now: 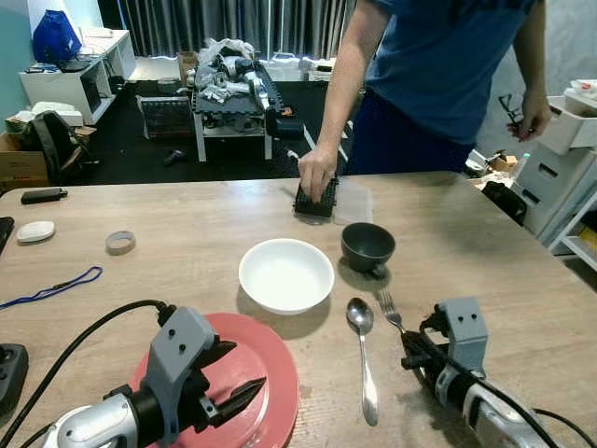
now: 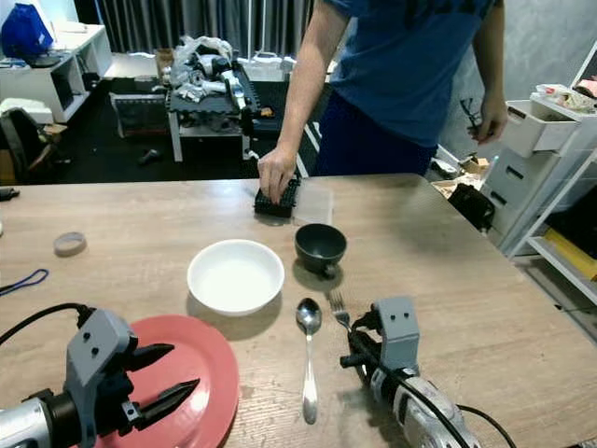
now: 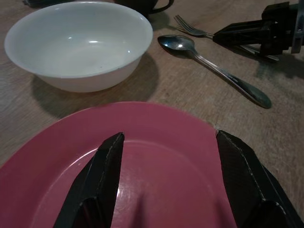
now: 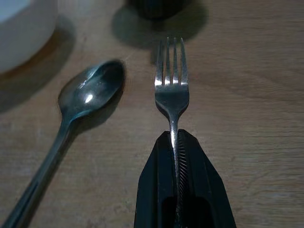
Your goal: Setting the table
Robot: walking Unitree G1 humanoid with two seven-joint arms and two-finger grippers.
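Wooden worktop (image 1: 485, 252) is carrying a white bowl (image 1: 286, 273), dark cup (image 1: 367, 246) and shiny spoon (image 1: 362, 322). Right hand (image 4: 178, 156) is pinching the fork (image 4: 171, 90) handle beside the spoon; left hand (image 1: 229, 373) is hovering spread wide over the red plate (image 1: 270, 392).

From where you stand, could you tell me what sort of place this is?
Probably a lived-in room used as a workspace: a wooden table with dishes, curtains behind, and a bench of equipment on a dark floor.

Even indoor light, soft shadows, dimmer wrist views, sharp
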